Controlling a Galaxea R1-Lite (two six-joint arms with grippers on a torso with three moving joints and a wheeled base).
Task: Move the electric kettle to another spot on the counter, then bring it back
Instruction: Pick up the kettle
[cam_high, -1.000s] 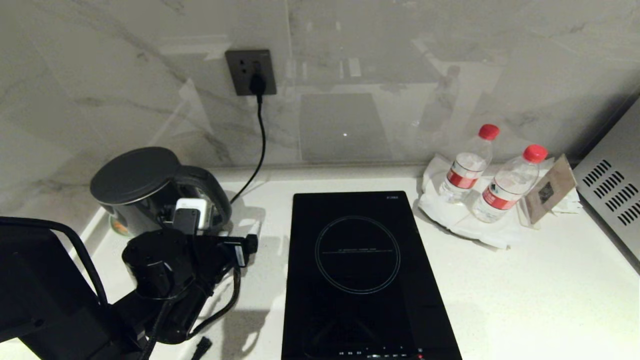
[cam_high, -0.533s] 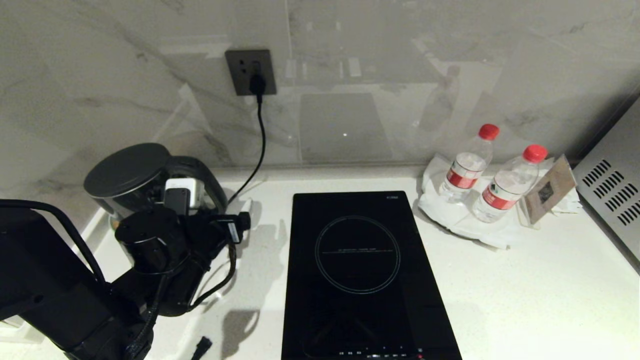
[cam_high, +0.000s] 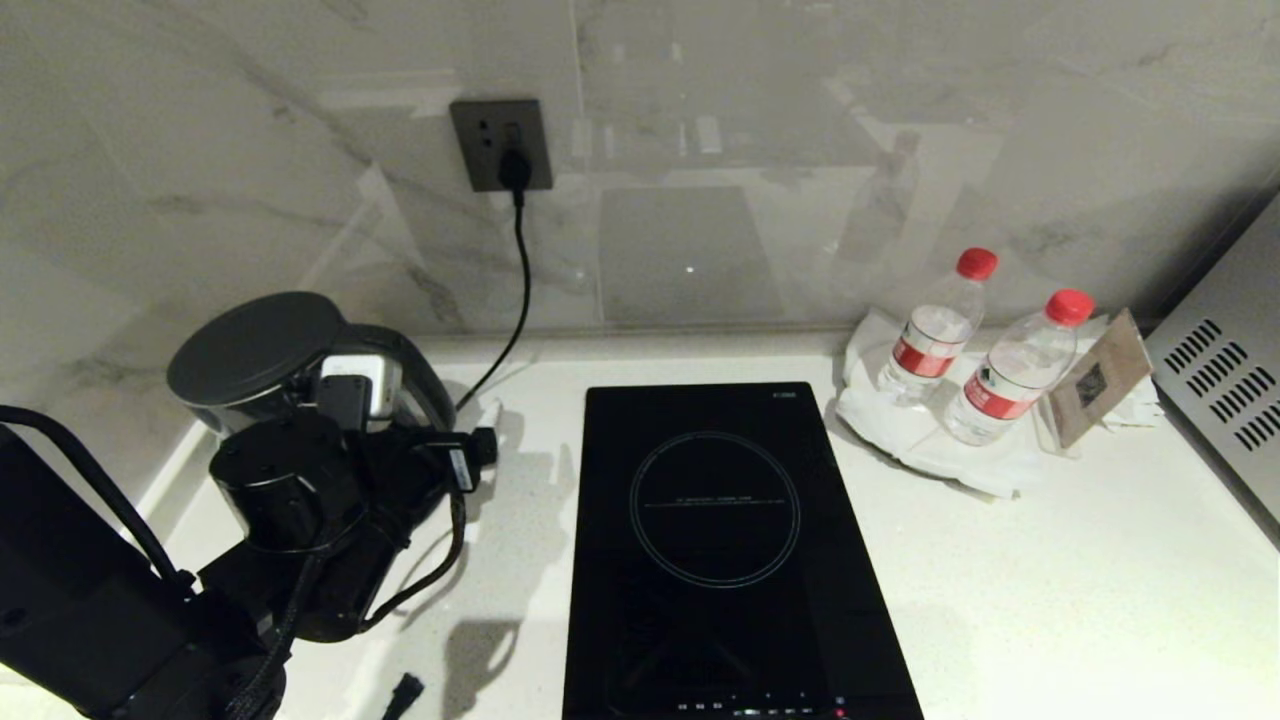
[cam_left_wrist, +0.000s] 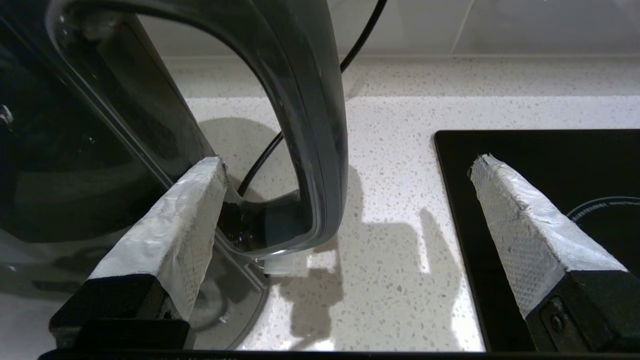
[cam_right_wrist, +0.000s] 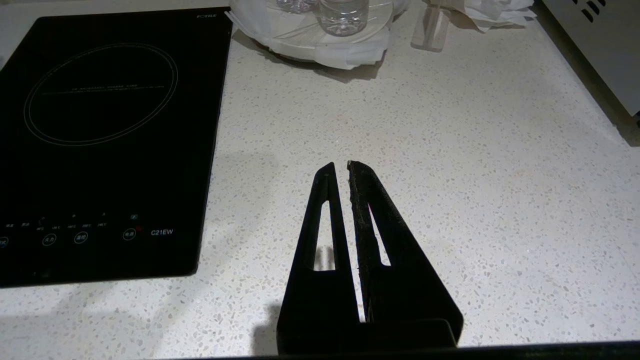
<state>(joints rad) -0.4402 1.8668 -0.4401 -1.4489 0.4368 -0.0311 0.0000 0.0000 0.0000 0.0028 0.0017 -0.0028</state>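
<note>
Nearest, right side: right gripper (cam_right_wrist: 345, 167) hangs over bare counter (cam_right_wrist: 450, 150), fingers pressed together with only a slit between them, holding nothing; idle.

Near left: the left arm has carried the left gripper (cam_left_wrist: 345, 200) further left and slightly farther in across the last second, following the kettle's handle. Jaws are spread as wide as they go. In the left wrist view one padded finger (cam_left_wrist: 175, 220) reaches into the handle loop, close against the kettle's body; the other (cam_left_wrist: 520, 220) stands well out to the right, over the edge of the induction hob (cam_high: 715, 540). The handle's upright bar (cam_left_wrist: 310, 125) sits between them, nearer the inner finger. No squeeze yet.

Far left: the electric kettle (cam_high: 270, 360) stands on the counter by the back wall, handle turned toward the hob. In the head view it sits a little further left than a second ago and seems to have been nudged as the arm came in. The power cord (cam_high: 520, 280) runs from the wall socket (cam_high: 500, 143) down toward it.

Judgement: the handle is bracketed, so closing is the next step; which leg of the task this serves cannot be told. Risk: further pushing could scoot the kettle away.
</note>
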